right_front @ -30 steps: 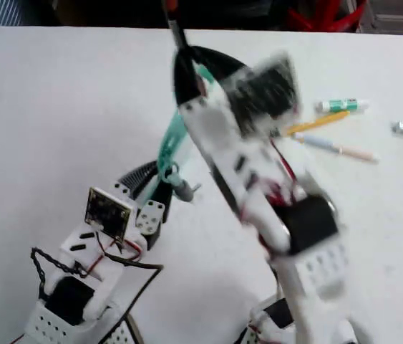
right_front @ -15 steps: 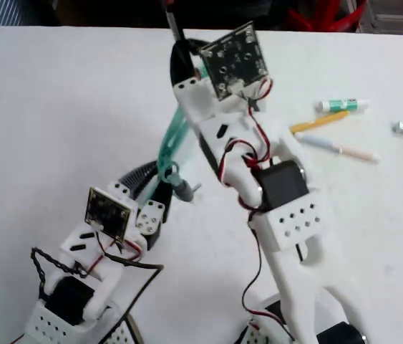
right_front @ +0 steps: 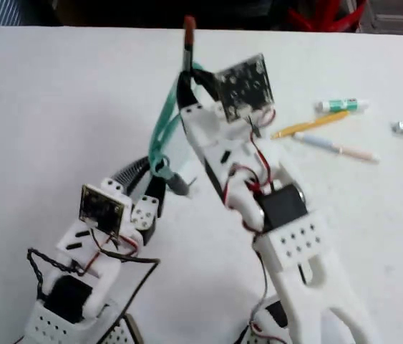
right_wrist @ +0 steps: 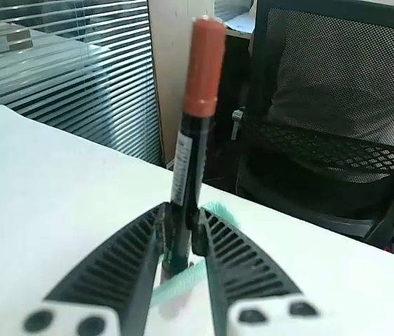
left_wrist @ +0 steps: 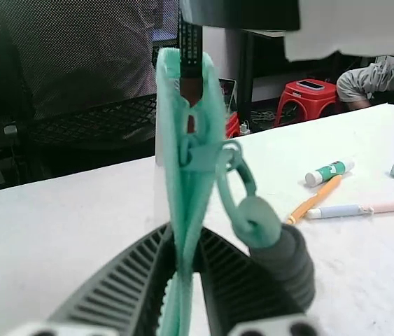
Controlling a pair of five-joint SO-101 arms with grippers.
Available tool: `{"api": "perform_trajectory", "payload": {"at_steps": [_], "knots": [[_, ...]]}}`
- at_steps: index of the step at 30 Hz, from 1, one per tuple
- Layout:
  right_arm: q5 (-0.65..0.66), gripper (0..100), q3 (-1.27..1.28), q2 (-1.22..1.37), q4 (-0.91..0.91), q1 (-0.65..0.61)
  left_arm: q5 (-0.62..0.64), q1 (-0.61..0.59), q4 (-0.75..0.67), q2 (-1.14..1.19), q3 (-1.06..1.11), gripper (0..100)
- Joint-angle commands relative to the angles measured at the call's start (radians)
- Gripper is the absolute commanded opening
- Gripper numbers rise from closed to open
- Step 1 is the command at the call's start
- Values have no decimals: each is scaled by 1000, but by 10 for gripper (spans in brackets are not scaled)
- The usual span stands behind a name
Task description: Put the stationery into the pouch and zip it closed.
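Loading: marker (right_wrist: 193, 126) tip at the pouch (left_wrist: 183, 147) mouth — insertion step, apparently.
Right gripper (right_wrist: 179, 241): jaws pinching the marker barrel.
Left gripper (left_wrist: 185, 255): jaws pinching the upright pouch above the table (right_front: 58, 107).
Next: align, lower, then release — probably.

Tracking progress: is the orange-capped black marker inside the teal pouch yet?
Partly: marker tip sits in the pouch mouth; right gripper holds the barrel.

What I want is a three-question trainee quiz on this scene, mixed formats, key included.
1. True or false: the right gripper is shut on a red-capped marker.
2. The left gripper clamps: A) the teal pouch B) a ruler C) scissors.
3. Fill in: on the table, the yellow pencil lies between the glue stick and a pastel ____.
Key: 1 true; 2 A; 3 pen.
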Motion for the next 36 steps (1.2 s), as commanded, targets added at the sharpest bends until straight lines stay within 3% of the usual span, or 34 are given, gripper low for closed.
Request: {"api": "perform_trajectory", "payload": {"at_steps": [1, 3, 8, 10, 18, 23, 26, 36], "knots": [[-8, 18, 63, -99, -30, 5, -11, -7, -25, 8, -11, 30], [26, 36, 77, -101, -12, -4, -11, -7, -25, 8, -11, 30], [89, 303, -18, -50, 170, -19, -11, -4, -25, 8, -11, 30], [89, 348, -115, -36, 242, 28, -11, -4, -25, 8, -8, 30], [81, 250, -428, 168, 475, 378, -11, -7, -23, 8, -5, 30], [80, 245, -491, 483, 395, 598, -11, -7, -20, 8, -5, 29], [75, 245, -580, 700, 381, 668, -11, -7, -18, 8, -5, 29], [-141, 246, -1065, 1293, 337, 912, -11, -2, -17, 8, -3, 29]]}}
